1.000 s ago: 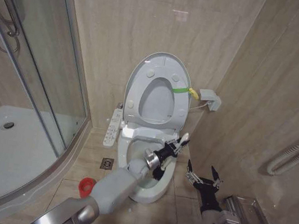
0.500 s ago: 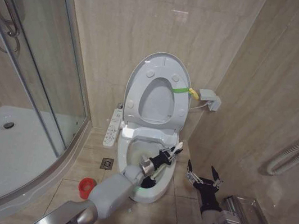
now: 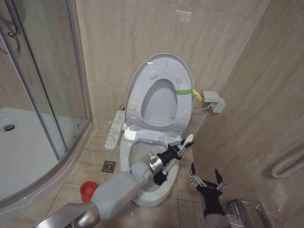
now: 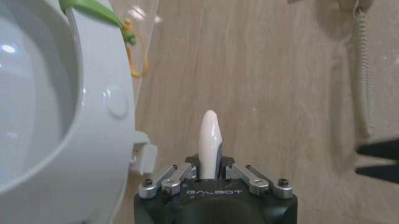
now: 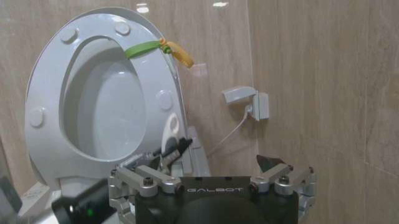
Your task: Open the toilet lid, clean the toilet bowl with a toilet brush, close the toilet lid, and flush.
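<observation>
The toilet lid stands raised against the wall with the ring seat in front of it, a green-yellow strap at its edge. It shows again as the toilet lid and the toilet lid in the wrist views. Over the right rim of the toilet bowl, my left gripper is shut on the toilet brush. The brush's pale handle points up and away, the same handle sitting between the fingers; its dark head shows below the gripper. My right gripper hangs open to the right of the bowl, holding nothing.
The red brush cup stands on the floor left of the toilet, near a floor drain. A button panel lies along the bowl's left side. The glass shower enclosure is on the left; a wall box and hose are on the right.
My left gripper dipped down into the bowl with the brush half a second ago and has risen back to the rim. The right arm has not moved.
</observation>
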### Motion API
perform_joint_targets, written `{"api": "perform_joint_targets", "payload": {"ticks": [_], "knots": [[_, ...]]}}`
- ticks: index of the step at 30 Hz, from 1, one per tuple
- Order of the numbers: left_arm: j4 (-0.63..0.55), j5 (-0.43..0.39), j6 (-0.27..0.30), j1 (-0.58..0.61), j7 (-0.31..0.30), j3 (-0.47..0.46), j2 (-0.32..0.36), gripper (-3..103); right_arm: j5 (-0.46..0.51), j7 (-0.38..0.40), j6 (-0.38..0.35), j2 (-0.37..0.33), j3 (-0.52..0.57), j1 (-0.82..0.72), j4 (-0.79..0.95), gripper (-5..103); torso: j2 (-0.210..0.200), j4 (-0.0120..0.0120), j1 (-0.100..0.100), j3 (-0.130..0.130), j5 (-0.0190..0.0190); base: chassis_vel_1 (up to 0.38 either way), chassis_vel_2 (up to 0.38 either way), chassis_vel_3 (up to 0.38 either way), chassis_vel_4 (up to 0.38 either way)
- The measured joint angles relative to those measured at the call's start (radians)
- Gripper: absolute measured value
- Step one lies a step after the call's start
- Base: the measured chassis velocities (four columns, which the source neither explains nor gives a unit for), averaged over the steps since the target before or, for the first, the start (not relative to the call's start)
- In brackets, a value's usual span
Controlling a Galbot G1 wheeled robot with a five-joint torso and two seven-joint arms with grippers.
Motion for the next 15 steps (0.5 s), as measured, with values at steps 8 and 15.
{"api": "perform_joint_targets", "payload": {"ticks": [8, 15], "knots": [[0.090, 0.008, -0.008, 0.012, 0.030, 0.017, 0.043, 20, 0.000, 0.000, 0.000, 0.000, 0.000, 0.000, 0.000, 100, 0.000, -0.0002, 0.000, 0.000, -0.0004, 0.000, 0.000, 0.000, 0.000], [0.101, 0.009, -0.003, 0.002, 0.031, -0.021, 0.088, 20, 0.000, 0.000, 0.000, 0.000, 0.000, 0.000, 0.000, 100, 0.000, -0.0001, 0.000, 0.000, -0.0002, 0.000, 0.000, 0.000, 0.000]]}}
